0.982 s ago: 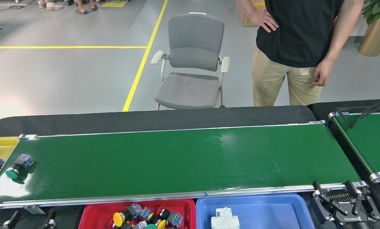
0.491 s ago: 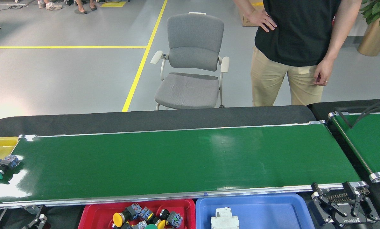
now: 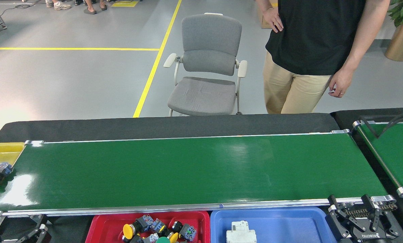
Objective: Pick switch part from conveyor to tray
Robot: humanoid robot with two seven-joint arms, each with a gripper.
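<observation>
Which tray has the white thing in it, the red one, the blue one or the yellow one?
The blue tray, next to the right gripper. It holds one white part; the red tray holds colourful push-button switches.

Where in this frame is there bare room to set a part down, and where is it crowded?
Free: the conveyor, bare between its rails, and the blue tray right of the white part. Crowded: the red tray, piled with push-button switches, and the yellow bin at the belt's left end.
</observation>
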